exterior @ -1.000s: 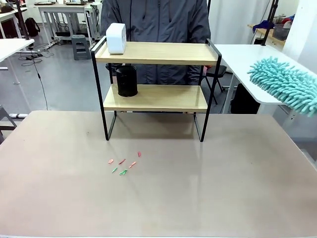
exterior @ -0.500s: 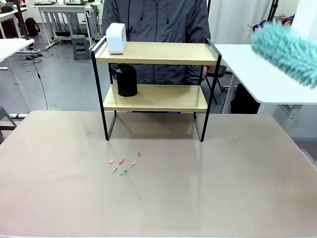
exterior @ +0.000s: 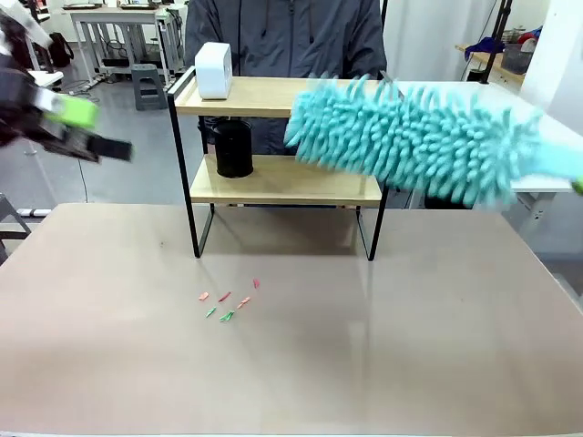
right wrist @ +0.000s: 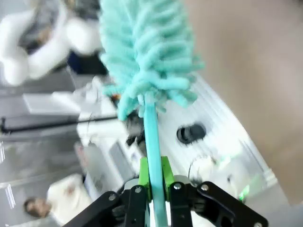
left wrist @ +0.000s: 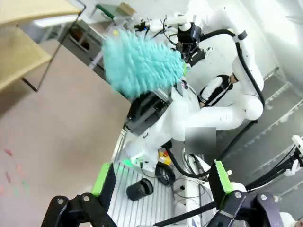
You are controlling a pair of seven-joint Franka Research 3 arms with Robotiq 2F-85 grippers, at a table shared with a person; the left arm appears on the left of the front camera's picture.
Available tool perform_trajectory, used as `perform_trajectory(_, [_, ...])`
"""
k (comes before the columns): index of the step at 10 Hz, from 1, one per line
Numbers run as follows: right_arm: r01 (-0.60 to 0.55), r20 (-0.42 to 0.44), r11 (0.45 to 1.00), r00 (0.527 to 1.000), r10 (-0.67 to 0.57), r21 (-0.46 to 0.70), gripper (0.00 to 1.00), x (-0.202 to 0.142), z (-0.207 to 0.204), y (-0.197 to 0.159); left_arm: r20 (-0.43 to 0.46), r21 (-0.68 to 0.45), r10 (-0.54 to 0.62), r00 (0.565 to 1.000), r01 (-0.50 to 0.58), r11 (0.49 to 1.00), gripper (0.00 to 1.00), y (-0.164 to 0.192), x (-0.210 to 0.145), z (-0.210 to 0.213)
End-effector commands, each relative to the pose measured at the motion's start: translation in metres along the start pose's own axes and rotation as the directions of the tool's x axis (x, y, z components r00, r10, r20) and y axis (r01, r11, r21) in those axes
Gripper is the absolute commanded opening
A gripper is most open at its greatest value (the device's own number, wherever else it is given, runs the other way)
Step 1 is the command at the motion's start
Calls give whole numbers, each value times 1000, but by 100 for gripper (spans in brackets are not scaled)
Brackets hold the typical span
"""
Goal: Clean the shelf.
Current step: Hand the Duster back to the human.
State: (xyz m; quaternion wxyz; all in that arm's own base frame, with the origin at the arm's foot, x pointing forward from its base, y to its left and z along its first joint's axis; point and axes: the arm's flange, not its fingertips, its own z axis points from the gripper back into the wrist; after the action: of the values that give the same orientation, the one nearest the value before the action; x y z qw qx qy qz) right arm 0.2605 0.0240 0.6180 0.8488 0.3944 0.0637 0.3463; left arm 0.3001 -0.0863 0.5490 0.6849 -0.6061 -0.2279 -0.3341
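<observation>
Right wrist view: right tool [right wrist: 155,177] clamps duster [right wrist: 142,61]

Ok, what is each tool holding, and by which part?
Right tool grips the teal microfiber duster by its thin handle. Left tool is open, holding nothing.

So the right gripper [right wrist: 155,176] is pinched tight on the thin teal handle [right wrist: 151,137] of the duster [right wrist: 142,52], green pads [right wrist: 144,177] hugging it on both sides. The fluffy head sticks straight out ahead of the fingers. Tan table [right wrist: 246,71] sits ahead, off to the right, and it's all pretty blurry.
</observation>
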Motion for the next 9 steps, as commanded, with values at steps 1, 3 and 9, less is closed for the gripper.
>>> perform_trajectory(1, [1,-26,999,1000,-3,-46,13,-16,20,-30,17,21,-35,999,35,999,100,-12,9,20])
perform_trajectory(3, [0,0,1000,1000,0,0,13,0,0,0,17,21,-35,999,35,999,100,-12,9,20])
perform_trajectory(9, [-67,-503,998,863,48,-20,13,112,-23,31,-23,-76,-213,977,210,975,100,2,39,-61])
